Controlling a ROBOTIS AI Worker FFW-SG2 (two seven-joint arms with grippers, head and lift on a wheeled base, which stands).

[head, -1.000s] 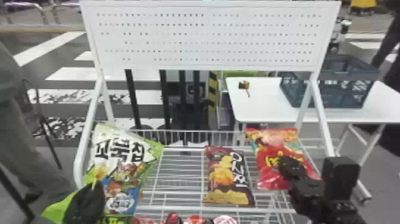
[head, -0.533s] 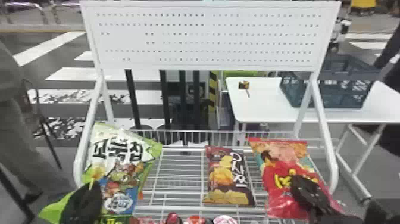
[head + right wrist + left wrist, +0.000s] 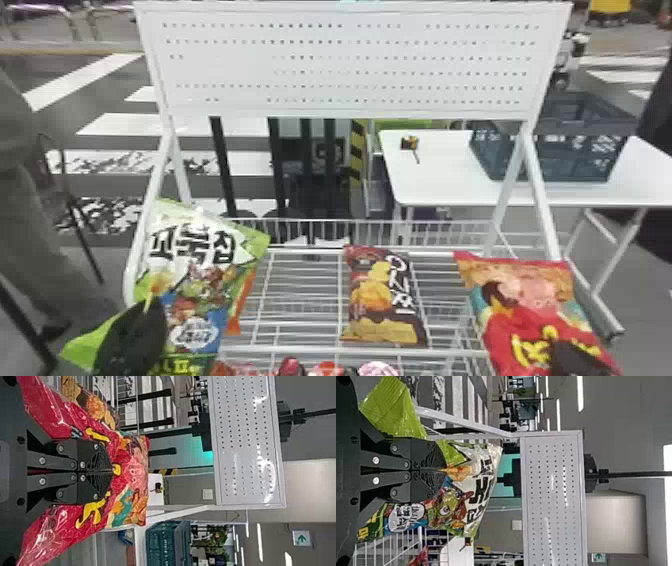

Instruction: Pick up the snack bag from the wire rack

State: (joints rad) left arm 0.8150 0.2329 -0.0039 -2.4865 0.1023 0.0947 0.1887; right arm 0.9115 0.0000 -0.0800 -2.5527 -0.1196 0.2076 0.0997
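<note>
On the white table (image 3: 445, 185), a small yellow-and-black item (image 3: 409, 143) lies near the far left corner; a dark crate (image 3: 575, 167) stands to its right, between far and near edges. A yellow-and-black striped post (image 3: 357, 160) stands left of the table.

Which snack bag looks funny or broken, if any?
No rips or spills that I can see. The green snack bag looks crooked, though: it tilts where the left gripper pinches it, with a green corner sticking out past the black fingers. The brown snack bag looks fine.
</note>
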